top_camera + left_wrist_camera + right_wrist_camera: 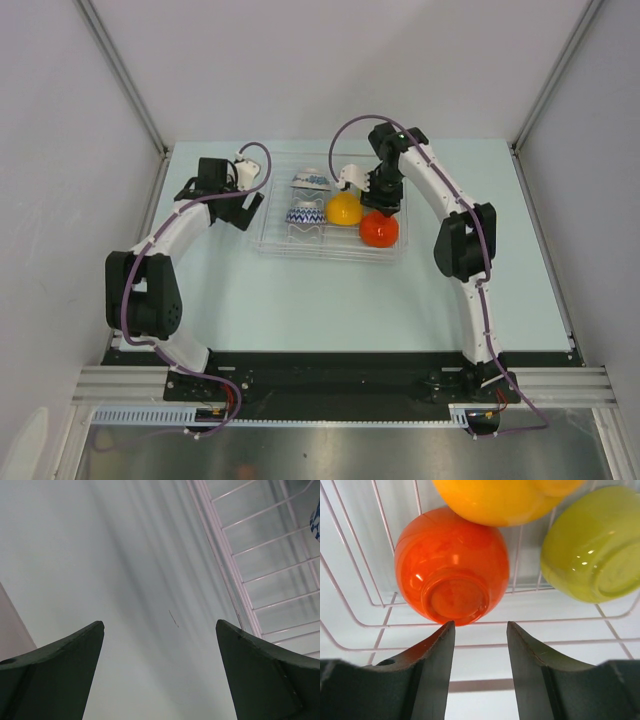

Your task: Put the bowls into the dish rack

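The clear dish rack (pixel 268 243) holds two white bowls with blue patterns (pixel 310 181) (pixel 305 215), an orange bowl (pixel 344 208) and a red bowl (pixel 379 230). My right gripper (pixel 383 196) hangs over the rack, open and empty. In the right wrist view its tips (pixel 481 625) sit just short of the upturned red bowl (pixel 451 572), with the orange bowl (pixel 505 497) and a yellow-green bowl (pixel 592 545) beyond. My left gripper (pixel 250 208) is open and empty above the table, left of the rack. The left wrist view shows its tips (pixel 160 630) and the rack's wall (pixel 220 565).
A sliver of a blue-patterned bowl (pixel 316 522) shows at the right edge of the left wrist view. Grey enclosure walls stand on the left, right and back of the pale green table (pixel 330 300). The arm bases sit on a black rail at the near edge.
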You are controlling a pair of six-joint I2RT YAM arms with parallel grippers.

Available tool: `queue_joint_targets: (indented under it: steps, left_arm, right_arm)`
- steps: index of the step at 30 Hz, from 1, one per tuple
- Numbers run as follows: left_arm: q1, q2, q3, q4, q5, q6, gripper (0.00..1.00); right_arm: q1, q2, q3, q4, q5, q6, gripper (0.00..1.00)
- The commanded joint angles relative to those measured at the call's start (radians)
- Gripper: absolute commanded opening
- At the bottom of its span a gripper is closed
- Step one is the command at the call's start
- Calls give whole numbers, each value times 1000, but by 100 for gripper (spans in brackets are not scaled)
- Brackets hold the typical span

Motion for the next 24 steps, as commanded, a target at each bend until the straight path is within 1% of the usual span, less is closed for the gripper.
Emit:
queue_joint_targets:
  steps: [1, 2, 5, 13, 18, 24]
  left_arm:
    - [-30, -1, -7, 2, 51, -32, 100]
    - [-30, 4, -7, 5, 51, -31, 100]
    - [-36, 7, -7, 5, 49, -32, 100]
    - [-36, -10, -25, 10, 42, -22, 100]
    - [-36, -21, -34, 14, 43, -19, 100]
    - [-36, -18, -39, 19, 43, -14, 100]
  right_arm:
    - [-4, -92, 33, -4, -37, 54, 50]
    - [-1, -95, 23, 60, -39, 65, 50]
    - [8, -89, -11, 144, -26, 101, 50]
    - [30, -19, -30, 225, -11, 150, 50]
    - [35, 9, -53, 230, 9, 153, 50]
    - [33, 7, -60, 147, 17, 138, 49]
